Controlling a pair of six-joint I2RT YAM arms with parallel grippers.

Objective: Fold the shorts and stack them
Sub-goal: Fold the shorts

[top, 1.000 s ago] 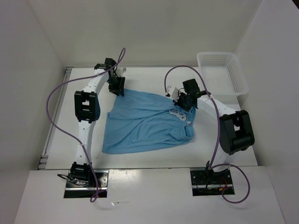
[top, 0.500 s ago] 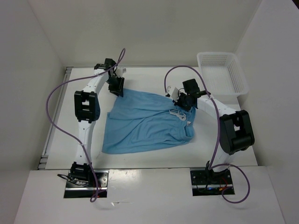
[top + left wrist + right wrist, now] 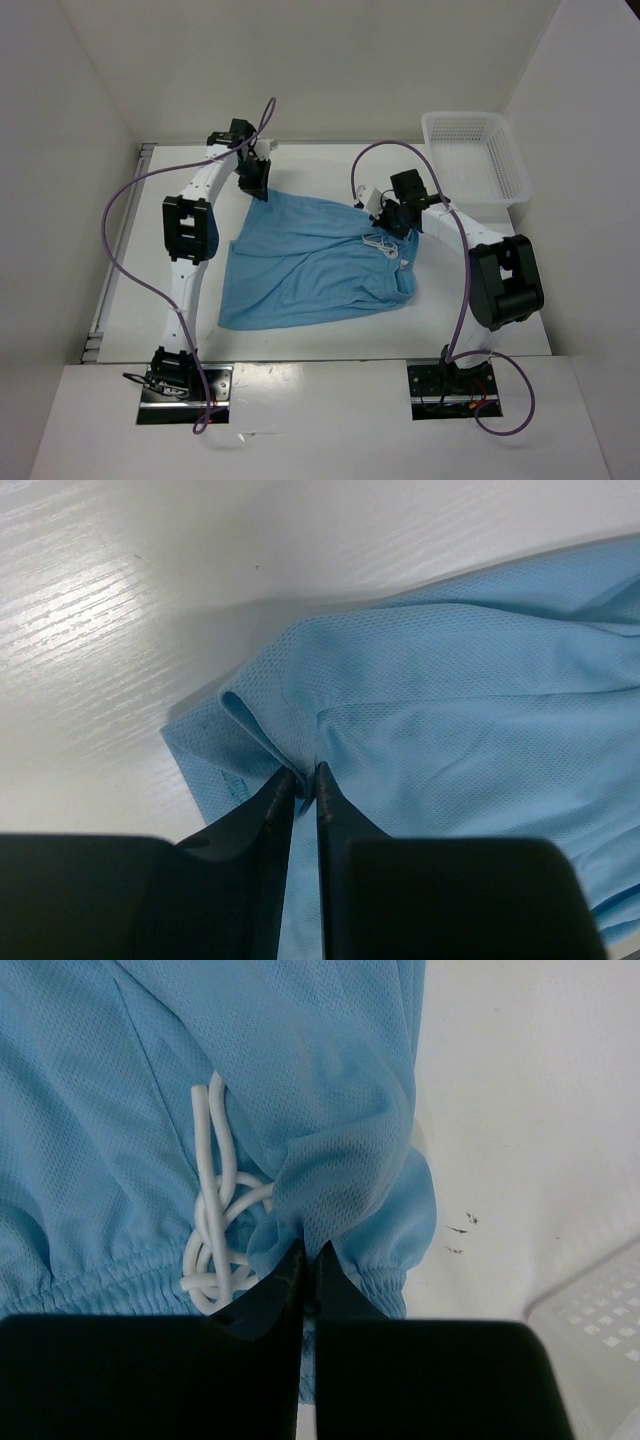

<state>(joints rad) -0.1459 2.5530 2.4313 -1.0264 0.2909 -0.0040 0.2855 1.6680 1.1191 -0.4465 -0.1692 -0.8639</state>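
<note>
Two claws pinch the single pair of sky-blue shorts (image 3: 310, 265), which lies spread over the middle of the tabletop (image 3: 130, 290). Starting at the left, we see the left claw (image 3: 305, 772) closed on a bunched fold at the cloth's far-left corner, toward the far edge of the tabletop. The mesh fabric gathers into creases right at the tips. From that corner the cloth widens toward the near edge, and its near-left corner lies flat. Further right, we find a white drawstring (image 3: 212, 1222) looped in a loose tangle against the gathered waistband. Just beside it, the right claw (image 3: 308, 1250) is shut on a pucker of fabric at that waistband. In the far-right corner stands a white mesh basket (image 3: 478, 160), apart from the shorts.
</note>
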